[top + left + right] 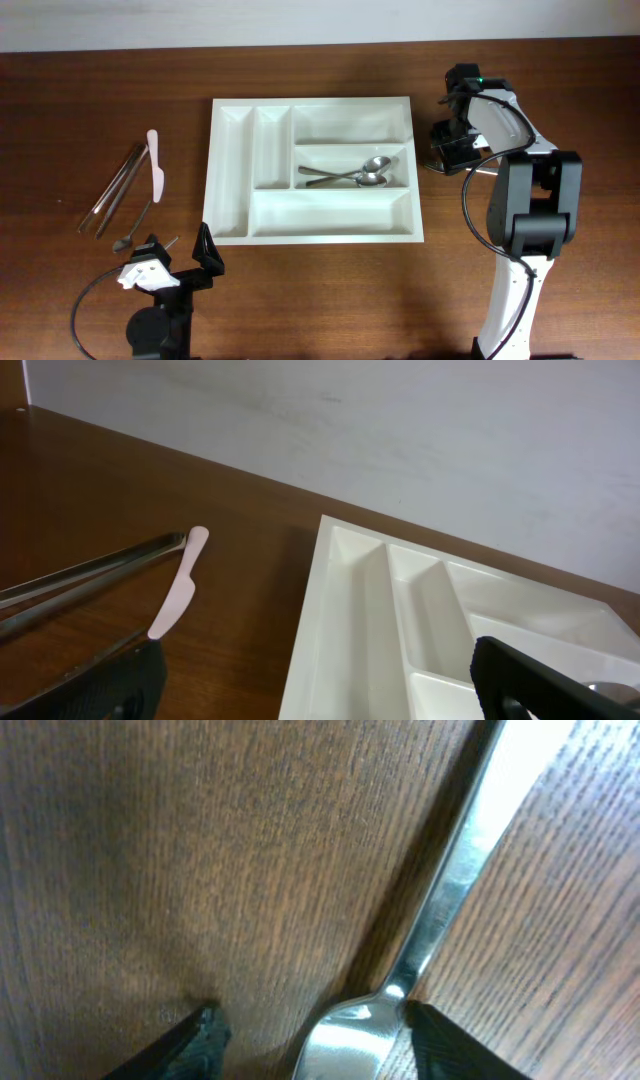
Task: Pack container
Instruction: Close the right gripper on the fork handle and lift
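**Right hand [452,152] astride a metal utensil [445,910] beside the tray [330,215]**

The white tray lies mid-desk [100,80], with two spoons [360,175] in its middle long compartment. Just right of it, the right hand is low over the wood, its fingers [200,1030] part open on either side of the utensil. The left hand [180,250] hovers wide and empty off the tray's front left corner

Tally of the table

One tray [330,215], five compartments. Inside, two spoons [366,175]. Left of it, one pink knife [155,166], one small spoon [123,242], and long metal rods [113,188], two or three, hard to tell. Right, one steel utensil [452,885].
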Robot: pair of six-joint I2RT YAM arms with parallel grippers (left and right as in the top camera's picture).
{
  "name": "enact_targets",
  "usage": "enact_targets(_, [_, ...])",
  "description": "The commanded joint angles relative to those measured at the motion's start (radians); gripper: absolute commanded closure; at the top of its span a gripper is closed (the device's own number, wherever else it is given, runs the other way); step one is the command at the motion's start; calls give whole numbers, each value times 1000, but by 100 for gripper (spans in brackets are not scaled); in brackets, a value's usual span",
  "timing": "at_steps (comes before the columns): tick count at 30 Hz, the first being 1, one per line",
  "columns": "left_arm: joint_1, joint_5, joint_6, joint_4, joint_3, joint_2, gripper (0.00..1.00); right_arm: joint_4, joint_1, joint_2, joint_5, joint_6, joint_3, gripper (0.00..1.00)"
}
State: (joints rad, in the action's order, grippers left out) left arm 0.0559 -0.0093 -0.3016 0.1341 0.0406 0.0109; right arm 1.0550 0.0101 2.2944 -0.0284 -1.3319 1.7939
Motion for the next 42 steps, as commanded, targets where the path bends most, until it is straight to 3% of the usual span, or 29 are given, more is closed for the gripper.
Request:
enact_targets(1, [6,14,19,-2,-7,-6,1,16,5,18,-2,-11,-11,42])
enact_targets(23, [6,14,19,-2,-7,-6,1,48,75,18,-40,-7,-18,42])
enact_targets(26, [6,14,19,-2,-7,-6,1,49,77,18,-40,-6,-18,60])
enact_targets(30, [6,14,19,-2,-7,-6,1,47,77,18,-40,-7,-18,75])
enact_targets(36, [6,14,19,-2,-7,-6,1,45,77,18,-40,-5,-18,84])
enact_targets(39, [6,14,19,-2,-7,-6,1,40,77,18,-39,20,-18,96])
enact_targets(42, [6,14,19,-2,-7,-6,1,40,77,18,-40,20,-18,96])
